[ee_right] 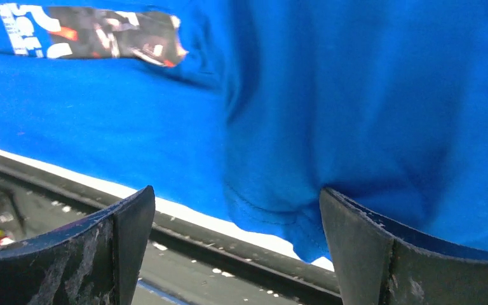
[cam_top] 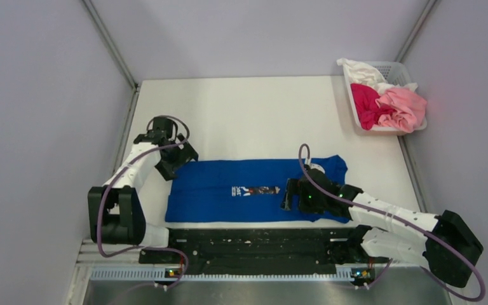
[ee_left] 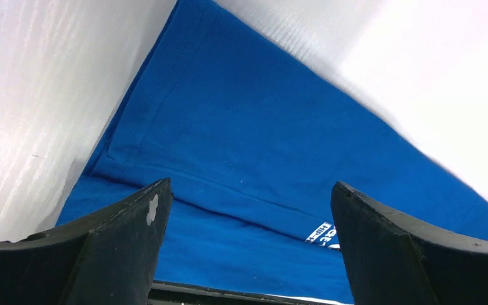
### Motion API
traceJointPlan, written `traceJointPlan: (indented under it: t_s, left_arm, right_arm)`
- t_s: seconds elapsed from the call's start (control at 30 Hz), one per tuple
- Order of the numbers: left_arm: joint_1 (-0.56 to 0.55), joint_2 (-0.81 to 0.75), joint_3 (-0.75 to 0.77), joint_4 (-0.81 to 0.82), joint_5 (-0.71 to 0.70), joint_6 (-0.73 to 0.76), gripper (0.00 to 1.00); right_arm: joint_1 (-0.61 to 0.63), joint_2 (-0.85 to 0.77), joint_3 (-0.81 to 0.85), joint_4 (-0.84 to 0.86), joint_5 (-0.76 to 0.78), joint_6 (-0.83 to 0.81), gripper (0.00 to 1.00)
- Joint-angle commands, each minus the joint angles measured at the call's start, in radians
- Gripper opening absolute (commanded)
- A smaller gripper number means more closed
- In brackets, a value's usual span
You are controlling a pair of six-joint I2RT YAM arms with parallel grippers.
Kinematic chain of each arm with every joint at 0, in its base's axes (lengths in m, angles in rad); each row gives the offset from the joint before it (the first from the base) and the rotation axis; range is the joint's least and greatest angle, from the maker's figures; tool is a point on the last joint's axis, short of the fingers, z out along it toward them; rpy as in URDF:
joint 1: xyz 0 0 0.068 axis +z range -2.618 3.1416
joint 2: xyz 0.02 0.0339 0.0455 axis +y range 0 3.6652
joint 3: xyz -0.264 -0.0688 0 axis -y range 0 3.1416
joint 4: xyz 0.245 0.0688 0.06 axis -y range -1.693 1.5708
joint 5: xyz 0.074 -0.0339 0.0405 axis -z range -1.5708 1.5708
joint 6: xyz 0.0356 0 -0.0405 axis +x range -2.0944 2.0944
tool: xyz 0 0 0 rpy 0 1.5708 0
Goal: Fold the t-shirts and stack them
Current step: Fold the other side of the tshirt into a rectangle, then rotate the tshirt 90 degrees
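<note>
A royal blue t-shirt [cam_top: 241,178] lies folded into a long band across the near half of the table, with a strip of its print [cam_top: 254,190] showing. My left gripper [cam_top: 176,162] is open at the shirt's far left corner; in the left wrist view the blue cloth [ee_left: 248,146] lies beyond the empty jaws. My right gripper [cam_top: 290,194] is open above the shirt's right part; in the right wrist view the shirt's near hem [ee_right: 279,210] hangs between the jaws, not pinched. Magenta [cam_top: 365,105], pale pink [cam_top: 403,107] and white [cam_top: 362,71] t-shirts sit in the basket.
The white lattice basket [cam_top: 399,71] stands at the table's far right corner. A black rail [cam_top: 254,244] runs along the near edge in front of the arm bases. Grey walls close in left, right and behind.
</note>
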Motion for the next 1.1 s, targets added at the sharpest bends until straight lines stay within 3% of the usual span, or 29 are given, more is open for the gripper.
traceJointPlan:
  t_s: [0.0,0.2,0.4,0.53,0.67,0.8,0.93,1.07]
  left_arm:
    - [0.001,0.012,-0.022,0.073,0.043,0.025,0.99]
    - [-0.009,0.047,-0.072,0.128,0.076,0.025,0.99]
    - [-0.025,0.092,-0.158,0.179,0.069,-0.01,0.99]
    - [-0.067,0.115,-0.191,0.185,0.077,-0.049,0.99]
    - [-0.119,0.109,-0.235,0.206,0.114,-0.111,0.99]
    - [-0.191,0.079,-0.275,0.207,0.151,-0.189,0.99]
    - [-0.325,0.008,-0.326,0.241,0.156,-0.348,0.99]
    - [-0.488,-0.033,-0.353,0.349,0.127,-0.508,0.99]
  right_arm:
    - [0.006,-0.003,-0.046,0.052,-0.009,0.057,0.99]
    - [-0.027,-0.023,-0.047,0.05,0.036,0.071,0.99]
    - [-0.281,0.065,-0.04,0.12,-0.02,-0.035,0.99]
    - [-0.44,0.258,0.078,0.207,0.005,-0.15,0.99]
    - [-0.526,0.573,0.332,0.246,-0.023,-0.23,0.99]
    - [-0.537,0.869,0.676,0.295,-0.001,-0.335,0.99]
    - [-0.533,1.2,1.202,0.092,-0.023,-0.44,0.99]
    - [-0.485,1.382,1.504,0.055,-0.074,-0.51,0.99]
